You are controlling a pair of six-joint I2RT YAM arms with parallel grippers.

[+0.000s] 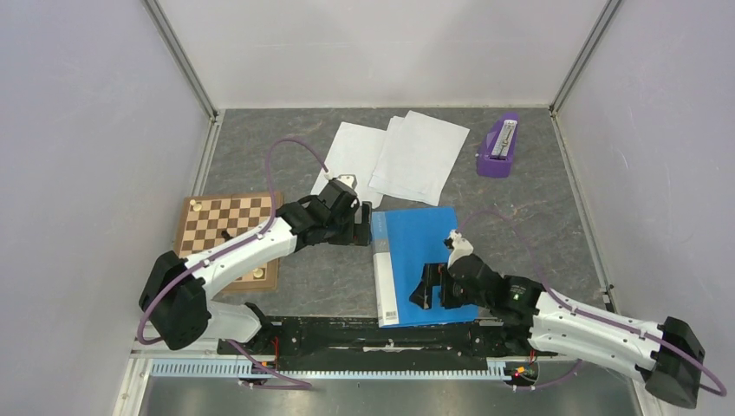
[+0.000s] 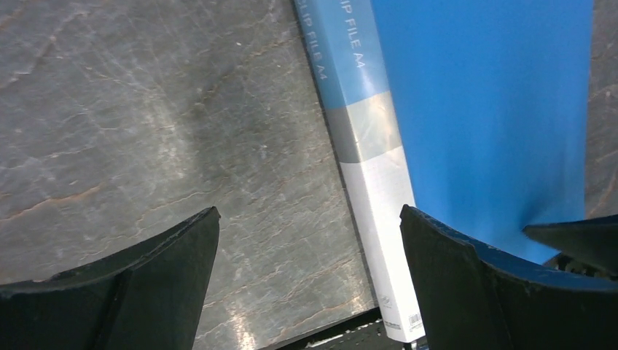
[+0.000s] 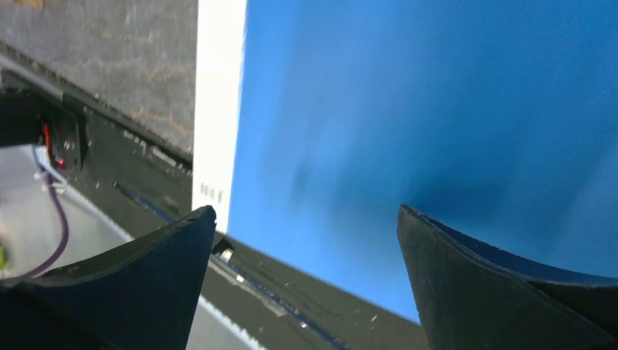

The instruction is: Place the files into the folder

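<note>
Looking like the opening step: the folder [image 1: 425,260] lies closed on the table [image 1: 537,217] near the arms, files [image 1: 407,156] right behind it, untouched. Left end effector [image 1: 364,224] hangs open by the spine's far end, right end effector [image 1: 426,288] open over the cover's near edge. Next, I'd guess: catch the cover's edge, lift it.

The top view looks down from behind the arms; both wrist views look closely down on the folder [image 1: 425,260] [image 2: 481,109] [image 3: 437,131], which all three share.
</note>
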